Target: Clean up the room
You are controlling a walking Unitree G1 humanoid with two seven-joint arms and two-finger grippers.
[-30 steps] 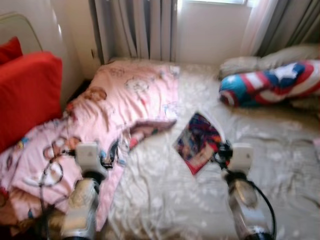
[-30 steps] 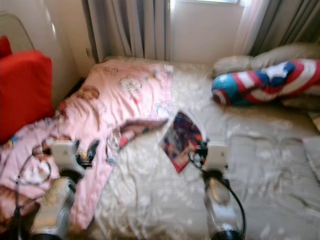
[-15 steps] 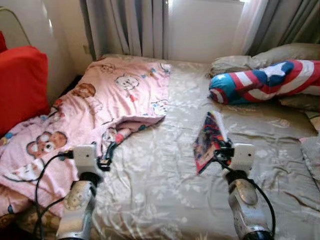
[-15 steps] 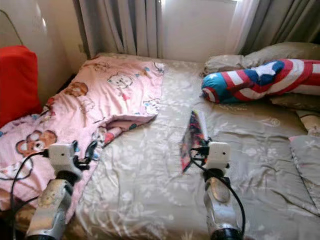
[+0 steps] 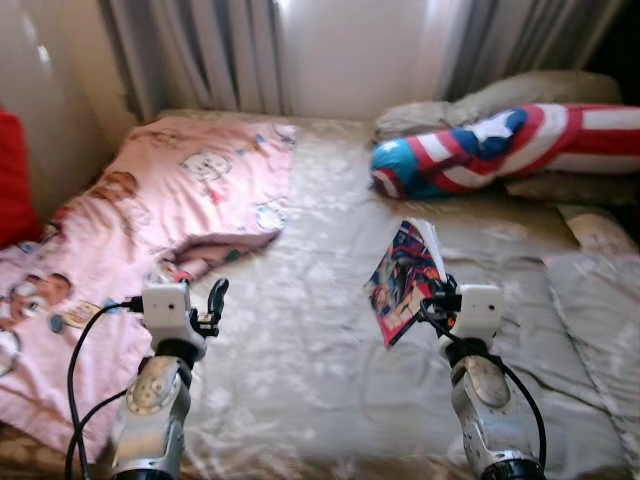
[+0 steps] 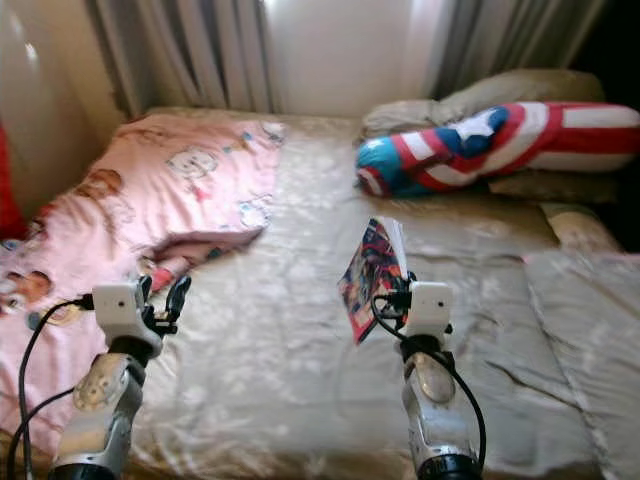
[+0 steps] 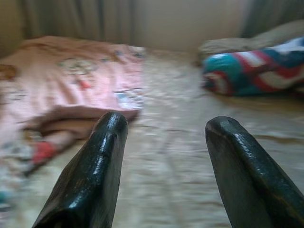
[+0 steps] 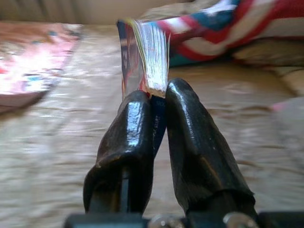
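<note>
Beige sheeting covers the bed [image 5: 320,380] across most of the left eye view, with a pink cartoon blanket [image 5: 150,210] spread over its left half. At the upper right lies a red, white and blue striped cushion [image 5: 500,145] against grey pillows [image 5: 470,100]. The right gripper [image 5: 437,300], lower right of centre, holds a colourful book [image 5: 403,280] lifted off the sheet and tilted, its cover facing left. The left gripper [image 5: 210,300], lower left, hangs above the blanket's edge, holding nothing.

In the right eye view the same book [image 6: 368,275] sits just right of centre in front of the right gripper [image 6: 395,300], well below the striped cushion [image 6: 480,140].

The left wrist view looks along two black fingers [image 7: 102,166] standing wide apart with nothing between them; past them are the blanket [image 7: 66,80] and the cushion [image 7: 256,66].

In the right wrist view the jaws are pressed together on the book [image 8: 145,61], clamping its lower corner, with the white page edges fanned above the fingertips [image 8: 183,114] and the striped cushion [image 8: 237,23] behind.
</note>
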